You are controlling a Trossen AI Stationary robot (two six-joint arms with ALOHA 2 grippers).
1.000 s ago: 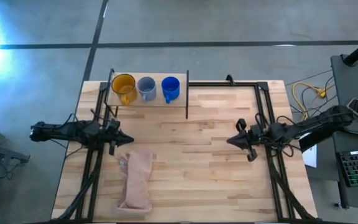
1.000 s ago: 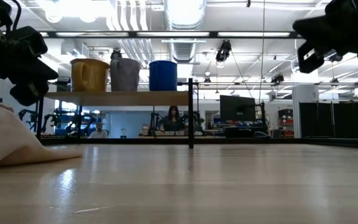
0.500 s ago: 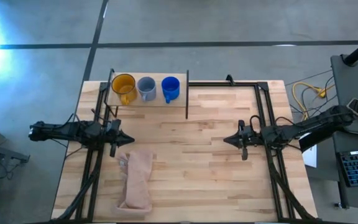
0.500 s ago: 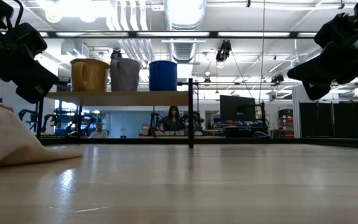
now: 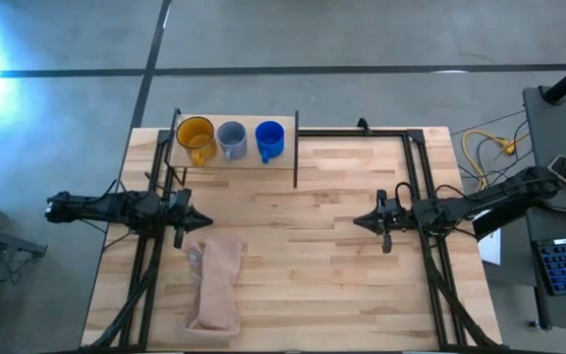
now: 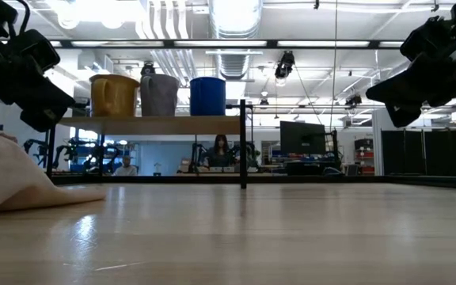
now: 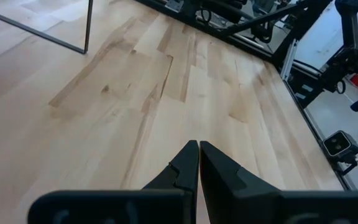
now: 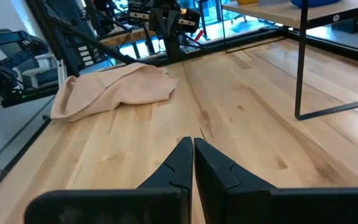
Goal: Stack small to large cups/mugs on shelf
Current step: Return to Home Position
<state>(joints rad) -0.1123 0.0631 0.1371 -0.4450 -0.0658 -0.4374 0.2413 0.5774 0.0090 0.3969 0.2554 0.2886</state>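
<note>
A crumpled tan cloth [image 5: 216,285] lies on the near left part of the plank-striped light wooden tabletop [image 5: 312,285]. Just beyond it, the left gripper [image 5: 203,221] hangs above the table's left side with its two dark fingers [image 7: 185,163] pressed together on nothing, pointing toward the middle. Level with it on the right side, well apart, the right gripper [image 5: 360,222] faces inward, its fingers [image 8: 180,158] likewise closed together and empty.

At the far left corner stands the flat light-wood shelf board [image 6: 153,125] on thin black metal posts [image 6: 243,142]. On it three handled mugs stand upright in a row, side by side rather than nested. The wide yellow-orange mug [image 5: 196,133] is at the left, the pale grey-blue mug [image 5: 231,136] in the middle and the bright blue mug [image 5: 269,138] at the right. Their handles turn toward the near side.

Beyond the table, in the room, a person [image 6: 222,150] sits at a desk.
</note>
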